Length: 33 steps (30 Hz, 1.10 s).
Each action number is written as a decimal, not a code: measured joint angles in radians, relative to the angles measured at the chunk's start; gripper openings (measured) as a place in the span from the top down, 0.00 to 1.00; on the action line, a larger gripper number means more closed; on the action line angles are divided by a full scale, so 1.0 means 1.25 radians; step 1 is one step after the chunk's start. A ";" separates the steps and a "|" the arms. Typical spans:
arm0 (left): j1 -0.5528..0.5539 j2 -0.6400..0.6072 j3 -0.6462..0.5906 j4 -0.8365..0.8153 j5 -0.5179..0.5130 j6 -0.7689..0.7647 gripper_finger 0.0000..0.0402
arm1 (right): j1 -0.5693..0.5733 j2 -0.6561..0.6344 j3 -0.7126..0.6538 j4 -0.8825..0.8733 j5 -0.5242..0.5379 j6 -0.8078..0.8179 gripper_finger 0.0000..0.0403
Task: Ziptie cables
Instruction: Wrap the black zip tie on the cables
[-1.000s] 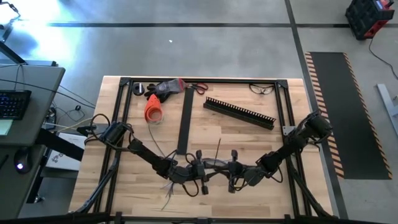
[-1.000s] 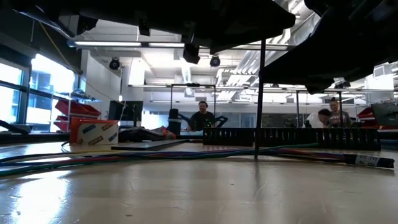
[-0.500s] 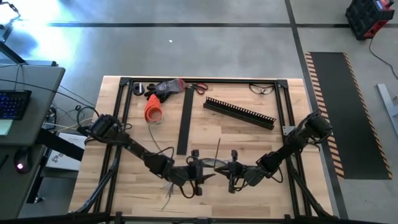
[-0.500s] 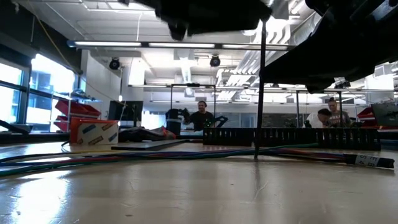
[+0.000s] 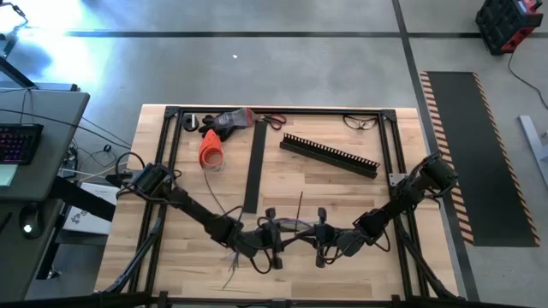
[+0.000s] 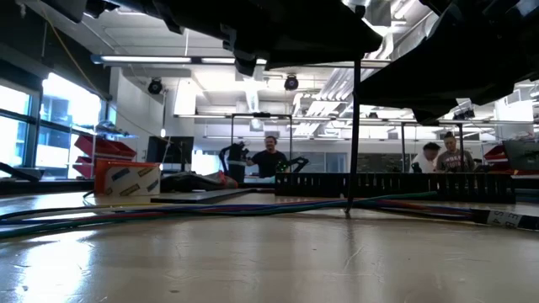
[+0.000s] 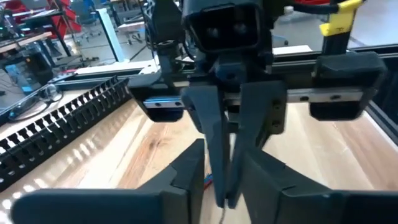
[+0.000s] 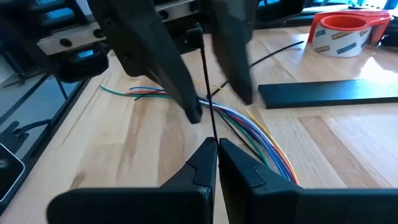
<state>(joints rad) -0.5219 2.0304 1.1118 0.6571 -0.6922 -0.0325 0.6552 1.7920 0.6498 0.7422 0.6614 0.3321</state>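
1. Back toward the middle swings the left arm, its left end effector point(image 5: 276, 242) now facing the right one across the bundle.
2. Right end effector point(image 8: 214, 146) is clenched on the upright zip tie point(image 8: 206, 87); the left's fingers point(image 8: 177, 81) are spread.
3. Cables point(image 8: 249, 127) lie flat on the surface point(image 5: 342, 184), between both.
4. Looping step, apparently; next the tie's tail needs catching and threading.
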 joint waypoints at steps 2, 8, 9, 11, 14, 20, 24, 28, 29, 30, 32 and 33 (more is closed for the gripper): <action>-0.003 0.000 0.000 0.000 0.000 0.000 0.88 | 0.000 0.000 0.000 0.000 0.000 0.000 1.00; -0.008 0.000 0.000 0.018 -0.005 0.013 0.99 | 0.000 0.000 0.000 0.000 -0.013 0.002 1.00; -0.010 0.000 0.000 0.026 -0.005 0.018 0.99 | 0.000 0.000 0.000 0.001 -0.016 0.002 1.00; -0.013 0.000 0.000 0.037 -0.006 0.026 0.99 | 0.001 0.000 0.000 0.000 -0.019 0.002 1.00; -0.018 0.000 0.000 0.042 -0.008 0.035 1.00 | 0.002 0.000 0.000 0.001 -0.020 0.005 1.00; -0.018 0.000 0.000 0.042 -0.010 0.030 1.00 | 0.002 0.000 0.000 0.000 -0.020 0.006 1.00; -0.018 0.000 0.000 0.042 -0.006 0.027 1.00 | 0.002 0.000 0.000 0.000 -0.019 0.005 1.00; -0.016 0.000 0.000 0.041 0.023 0.013 1.00 | 0.002 0.000 0.000 -0.001 -0.024 0.005 0.99; -0.016 0.000 0.000 0.040 0.027 0.011 1.00 | 0.002 0.000 0.000 -0.001 -0.032 0.005 0.99; -0.016 0.000 0.000 0.038 0.030 0.008 1.00 | 0.002 -0.001 0.000 -0.001 -0.044 0.004 0.97; -0.016 0.000 0.000 0.034 0.041 0.003 1.00 | 0.004 -0.005 0.000 -0.004 -0.067 -0.002 0.92; -0.015 0.000 0.000 0.033 0.047 -0.003 1.00 | 0.006 -0.010 0.000 -0.012 -0.071 0.000 0.88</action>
<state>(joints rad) -0.5403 2.0304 1.1118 0.6985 -0.6337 -0.0357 0.6627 1.7790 0.6498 0.7266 0.5722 0.3317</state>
